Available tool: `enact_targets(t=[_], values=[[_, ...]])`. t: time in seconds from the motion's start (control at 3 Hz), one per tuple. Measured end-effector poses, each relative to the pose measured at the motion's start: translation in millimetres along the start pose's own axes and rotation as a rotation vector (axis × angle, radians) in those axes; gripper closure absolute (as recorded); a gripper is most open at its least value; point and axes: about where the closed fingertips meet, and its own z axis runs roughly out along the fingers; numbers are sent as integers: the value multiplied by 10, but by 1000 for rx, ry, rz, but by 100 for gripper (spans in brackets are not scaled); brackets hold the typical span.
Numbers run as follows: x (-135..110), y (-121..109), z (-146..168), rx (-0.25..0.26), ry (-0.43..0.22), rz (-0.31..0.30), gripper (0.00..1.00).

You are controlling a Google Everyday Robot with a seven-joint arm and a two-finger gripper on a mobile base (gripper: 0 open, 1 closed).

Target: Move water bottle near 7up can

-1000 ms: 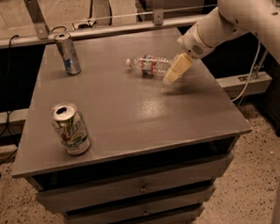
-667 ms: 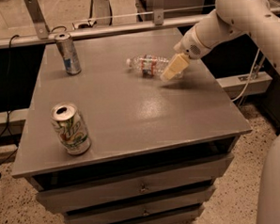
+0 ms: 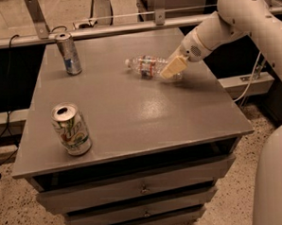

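The water bottle [image 3: 148, 66] lies on its side at the back middle of the grey table, cap pointing left, with a red-and-blue label band. The gripper [image 3: 172, 68] reaches in from the right on a white arm and sits over the bottle's right end, touching or just above it. The 7up can [image 3: 71, 129], white and green with a silver open top, stands upright near the table's front left corner, far from the bottle.
A taller slim silver-blue can [image 3: 68, 53] stands at the back left corner. The grey table [image 3: 146, 128] has drawers below its front edge. A metal rail runs behind the table. The white arm [image 3: 231, 19] spans the right side.
The gripper has moved left and slightly down, closing in on the bottle's right end. The bottle has shifted slightly left; both cans have not moved.
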Motion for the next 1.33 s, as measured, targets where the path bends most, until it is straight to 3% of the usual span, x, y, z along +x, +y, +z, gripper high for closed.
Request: enact_targets(t=[0.33,0.67,1.33], values=[[-100,266,-180,-48,-13,-57,88],[-221,620,-399,-79,-48,-117,100],[-513,1422,-178,-192,-94,-197,100]])
